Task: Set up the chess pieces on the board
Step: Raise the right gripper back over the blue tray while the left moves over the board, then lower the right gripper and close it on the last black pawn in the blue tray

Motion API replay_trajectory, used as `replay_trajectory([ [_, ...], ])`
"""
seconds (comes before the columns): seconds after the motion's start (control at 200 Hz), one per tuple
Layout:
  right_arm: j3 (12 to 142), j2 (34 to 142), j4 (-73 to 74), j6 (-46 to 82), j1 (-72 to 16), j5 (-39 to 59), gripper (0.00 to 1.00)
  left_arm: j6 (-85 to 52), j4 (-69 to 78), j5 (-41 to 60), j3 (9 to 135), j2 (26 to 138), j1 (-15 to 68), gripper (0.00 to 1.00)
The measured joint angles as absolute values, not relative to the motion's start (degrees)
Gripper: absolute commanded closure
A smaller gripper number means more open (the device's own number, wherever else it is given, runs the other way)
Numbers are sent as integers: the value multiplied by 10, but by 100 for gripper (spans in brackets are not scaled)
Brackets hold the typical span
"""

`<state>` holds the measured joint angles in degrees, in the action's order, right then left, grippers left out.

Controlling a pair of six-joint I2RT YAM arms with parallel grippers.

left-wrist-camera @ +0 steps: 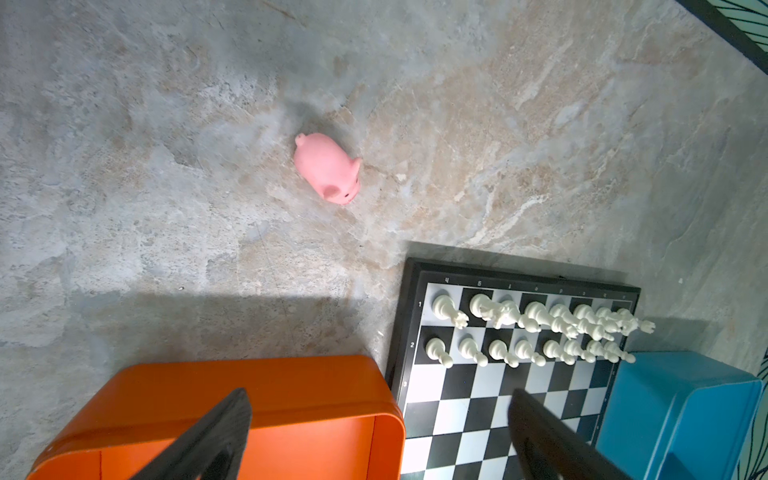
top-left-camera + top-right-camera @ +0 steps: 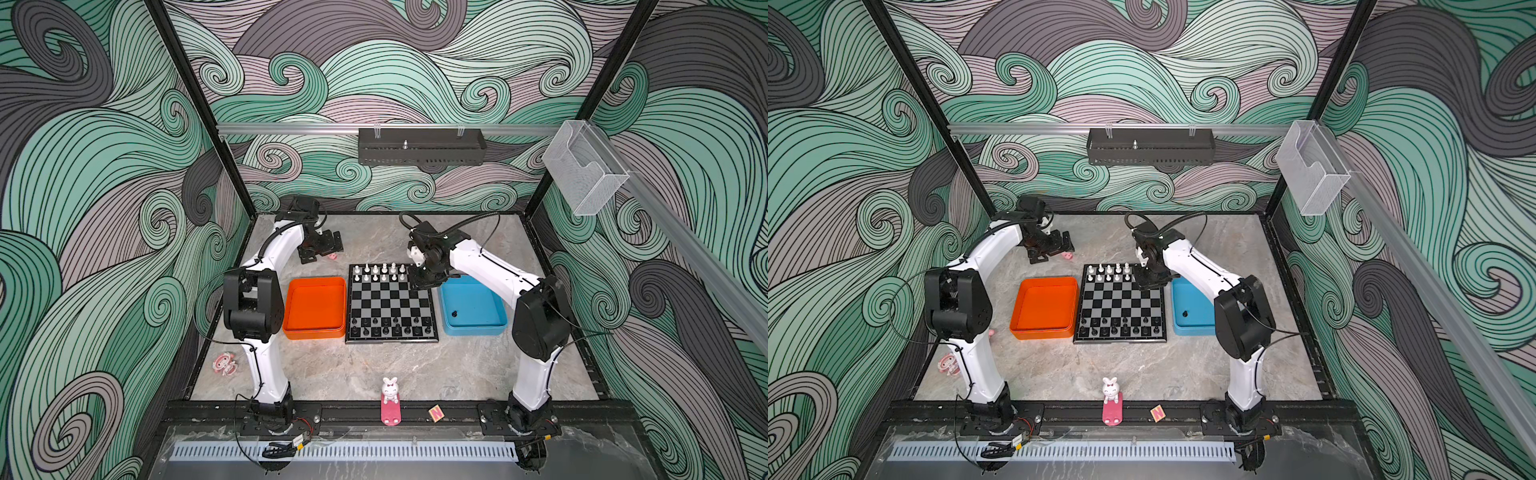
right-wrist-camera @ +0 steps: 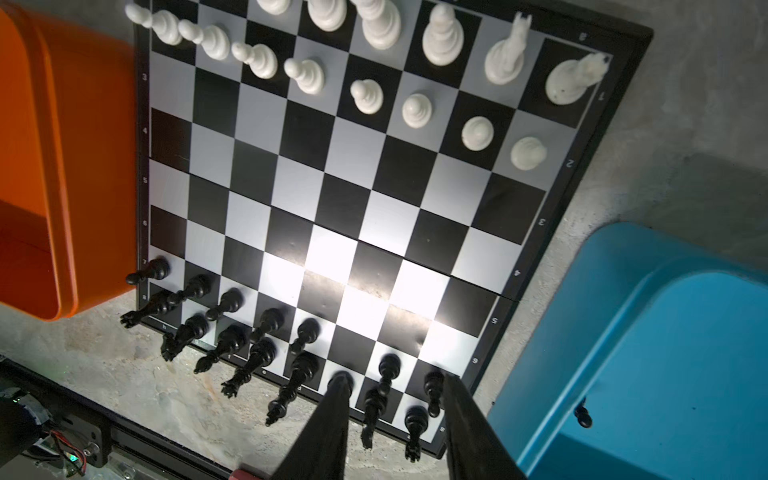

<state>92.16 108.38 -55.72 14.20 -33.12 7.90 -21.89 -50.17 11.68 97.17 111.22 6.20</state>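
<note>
The board (image 2: 390, 299) (image 2: 1121, 299) lies mid-table in both top views. White chess pieces (image 2: 380, 272) (image 1: 532, 328) fill its two far rows; black ones (image 2: 390, 328) (image 3: 266, 324) stand on its two near rows. One black piece (image 2: 454, 312) (image 3: 584, 417) lies in the blue tray. My right gripper (image 2: 419, 282) (image 3: 395, 377) hovers above the board's far right corner, open, with nothing between its fingers. The white corner rook (image 3: 575, 81) stands upright. My left gripper (image 2: 323, 249) (image 1: 378, 395) hangs wide open and empty over the table, beyond the orange tray.
An orange tray (image 2: 316, 307) sits left of the board and a blue tray (image 2: 473, 307) right of it. A pink pig toy (image 1: 328, 166) lies under the left gripper. A white bunny (image 2: 390, 390) and a letter block (image 2: 435, 413) stand at the front edge.
</note>
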Motion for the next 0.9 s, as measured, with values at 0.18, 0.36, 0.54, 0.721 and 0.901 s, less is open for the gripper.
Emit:
replay_trajectory([
  [0.18,892,1061,-557,139,-298,78,12,-219,-500,116,971,1111,81,1],
  [0.36,842,1009,-557,136,-247,68,3,-219,-493,116,971,1111,150,1],
  [0.54,784,956,-557,130,-182,60,1,-222,-481,119,970,1111,235,2],
  [0.721,727,938,-551,124,-136,58,7,-231,-473,131,959,1111,279,1],
  [0.901,696,942,-537,122,-129,67,20,-235,-471,134,951,1111,283,1],
])
